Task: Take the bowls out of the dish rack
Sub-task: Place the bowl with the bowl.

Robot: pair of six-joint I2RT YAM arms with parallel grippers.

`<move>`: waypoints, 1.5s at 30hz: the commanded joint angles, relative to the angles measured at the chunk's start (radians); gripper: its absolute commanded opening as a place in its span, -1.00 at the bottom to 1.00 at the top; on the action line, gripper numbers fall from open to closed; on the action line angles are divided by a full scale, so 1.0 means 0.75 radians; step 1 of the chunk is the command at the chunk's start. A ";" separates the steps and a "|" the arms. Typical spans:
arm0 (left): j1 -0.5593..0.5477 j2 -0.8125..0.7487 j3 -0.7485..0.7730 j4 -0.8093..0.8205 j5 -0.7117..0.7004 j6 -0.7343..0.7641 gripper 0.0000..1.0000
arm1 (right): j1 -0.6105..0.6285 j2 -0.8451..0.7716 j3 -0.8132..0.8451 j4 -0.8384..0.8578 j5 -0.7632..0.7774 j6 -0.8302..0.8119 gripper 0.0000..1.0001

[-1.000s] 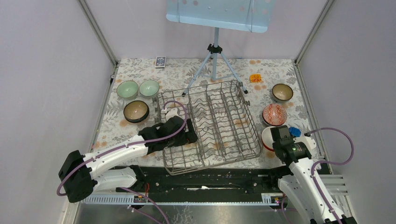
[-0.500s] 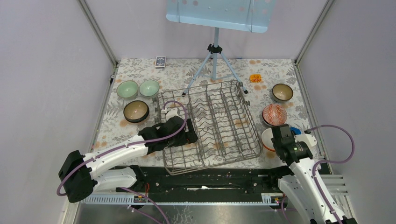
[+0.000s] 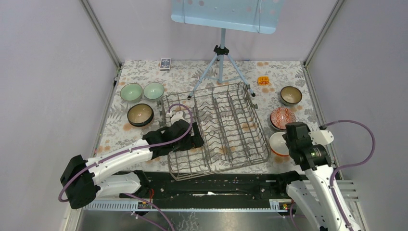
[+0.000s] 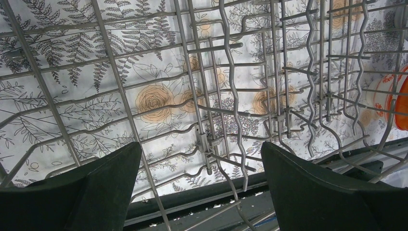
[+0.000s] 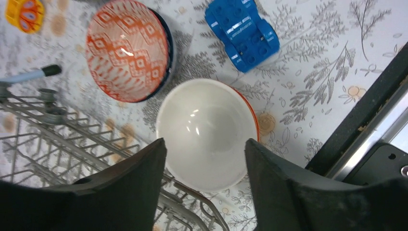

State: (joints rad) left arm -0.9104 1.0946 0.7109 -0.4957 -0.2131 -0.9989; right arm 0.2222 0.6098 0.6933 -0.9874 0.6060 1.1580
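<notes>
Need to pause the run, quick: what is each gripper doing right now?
Left gripper: open, empty, over the dish rack.
Right gripper: open, holding nothing, above the white-lined orange bowl.

Light: bright, even and diffuse from overhead, leaving only soft, short shadows beneath the dish rack (image 3: 214, 127). Left wrist view: wires sharp, faint grey shadows on the floral cloth (image 4: 72, 110), straight wires bowing toward the frame edges, the left gripper's fingers (image 4: 82, 192) dark and slightly soft. Right wrist view: small white glints on the glazed white-lined bowl (image 5: 207, 132) and red-patterned bowl (image 5: 126, 50), the right gripper's fingers (image 5: 120, 192) near-black, detail lost.
</notes>
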 commanded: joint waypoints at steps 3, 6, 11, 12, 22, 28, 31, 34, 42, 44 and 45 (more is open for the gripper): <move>0.007 0.002 0.009 0.084 0.005 0.002 0.97 | -0.006 0.027 0.044 0.004 0.115 -0.072 -0.11; 0.007 0.011 0.014 0.089 0.019 0.004 0.98 | -0.006 0.055 -0.038 0.056 0.037 -0.016 -0.63; 0.007 -0.012 0.003 0.082 0.007 0.018 0.97 | -0.006 0.072 -0.117 0.058 0.005 0.066 -0.86; 0.006 -0.016 0.000 0.082 0.002 0.019 0.97 | -0.007 0.066 -0.125 0.053 0.007 0.073 -0.86; 0.005 0.025 -0.007 0.109 0.026 0.024 0.97 | -0.006 0.077 -0.154 0.027 0.013 0.123 -0.87; 0.007 0.020 -0.018 0.116 0.034 0.019 0.97 | -0.006 0.094 -0.165 0.035 -0.021 0.145 -0.81; 0.007 0.016 -0.020 0.117 0.031 0.021 0.98 | -0.006 0.094 -0.182 0.047 -0.055 0.153 -0.70; 0.005 0.010 -0.010 0.105 0.034 0.033 0.97 | -0.006 0.082 -0.167 0.057 -0.039 0.120 -0.54; 0.007 -0.043 0.103 0.018 -0.065 0.162 0.98 | -0.006 0.079 0.242 0.167 0.020 -0.394 0.04; 0.006 -0.051 0.152 -0.007 -0.099 0.217 0.97 | -0.006 0.079 0.359 0.282 -0.128 -0.587 0.20; 0.008 -0.057 0.175 -0.022 -0.121 0.238 0.98 | -0.007 0.076 0.400 0.348 -0.233 -0.667 0.28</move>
State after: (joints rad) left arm -0.9104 1.0912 0.7380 -0.5007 -0.2260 -0.9119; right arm 0.2214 0.6750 0.8307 -0.9051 0.5732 0.9722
